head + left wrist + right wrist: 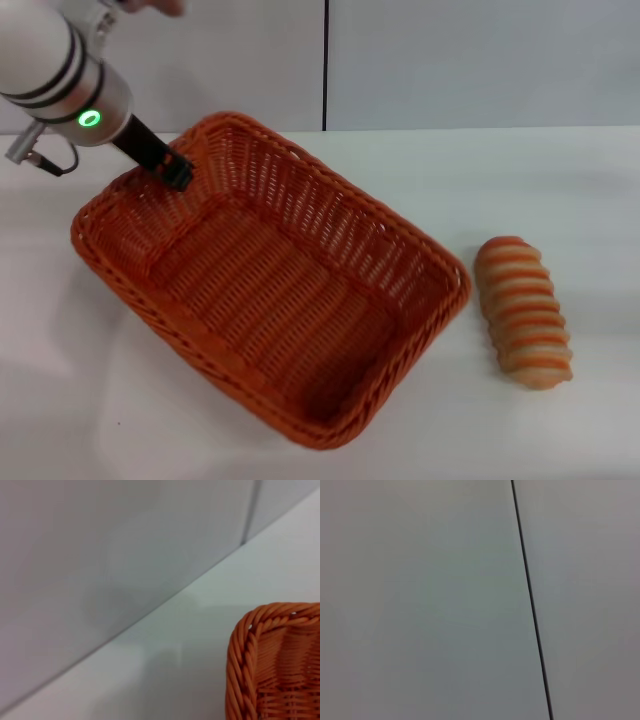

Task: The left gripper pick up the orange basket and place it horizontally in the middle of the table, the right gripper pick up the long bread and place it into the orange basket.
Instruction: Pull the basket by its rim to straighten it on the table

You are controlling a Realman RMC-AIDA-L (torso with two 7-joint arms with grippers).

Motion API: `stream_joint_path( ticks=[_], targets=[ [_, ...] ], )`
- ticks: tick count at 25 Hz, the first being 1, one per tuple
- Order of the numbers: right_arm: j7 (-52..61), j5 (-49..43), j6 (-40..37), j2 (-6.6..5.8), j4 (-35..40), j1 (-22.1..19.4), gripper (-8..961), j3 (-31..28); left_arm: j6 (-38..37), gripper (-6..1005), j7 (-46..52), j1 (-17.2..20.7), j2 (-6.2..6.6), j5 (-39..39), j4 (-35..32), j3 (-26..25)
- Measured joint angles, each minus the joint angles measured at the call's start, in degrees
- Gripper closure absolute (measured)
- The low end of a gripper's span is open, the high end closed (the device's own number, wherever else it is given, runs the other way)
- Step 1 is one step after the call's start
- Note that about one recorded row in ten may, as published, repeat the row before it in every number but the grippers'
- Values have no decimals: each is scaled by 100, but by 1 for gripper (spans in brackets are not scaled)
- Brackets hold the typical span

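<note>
Right now the black-jawed left gripper (pixel 176 170) sits at the far-left braided rim of the large orange woven basket (pixel 270 290); whether its jaws grip that rim I cannot tell. The basket's long axis runs diagonally on the white table (pixel 560 200). The striped oblong long bread (pixel 522 311) lies just beside its right corner.
</note>
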State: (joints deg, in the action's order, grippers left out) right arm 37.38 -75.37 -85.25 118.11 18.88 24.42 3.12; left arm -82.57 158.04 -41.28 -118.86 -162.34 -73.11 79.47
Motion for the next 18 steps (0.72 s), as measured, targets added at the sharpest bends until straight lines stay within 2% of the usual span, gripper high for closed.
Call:
stream_joint_path(
  ticks=[1,2,5,7,9,10,16,18],
  targets=[
    [1,1,90,-89,29,111,372,19,0,695,0,0,0,0,0,0],
    [1,1,90,-89,29,111,372,19,-65,699,168,-3,6,-8,-1,-85],
    [2,-15,223,-241,2,263,372,55,-290,717,586,2,22,-32,-1,-417],
    [3,-35,325,-338,-58,361,372,66,-290,734,586,2,22,-32,-1,-417],
    [3,-46,417,-440,-133,446,372,106,-548,752,680,146,8,-45,21,-1011],
    [3,-50,460,-492,-176,488,372,154,-580,757,685,199,4,-44,15,-1112],
    [1,-62,755,-778,-439,811,372,565,-720,785,699,421,-15,-19,-28,-1434],
    [1,-63,790,-803,-460,854,372,633,-764,788,710,525,-21,6,-57,-1467]
  ],
)
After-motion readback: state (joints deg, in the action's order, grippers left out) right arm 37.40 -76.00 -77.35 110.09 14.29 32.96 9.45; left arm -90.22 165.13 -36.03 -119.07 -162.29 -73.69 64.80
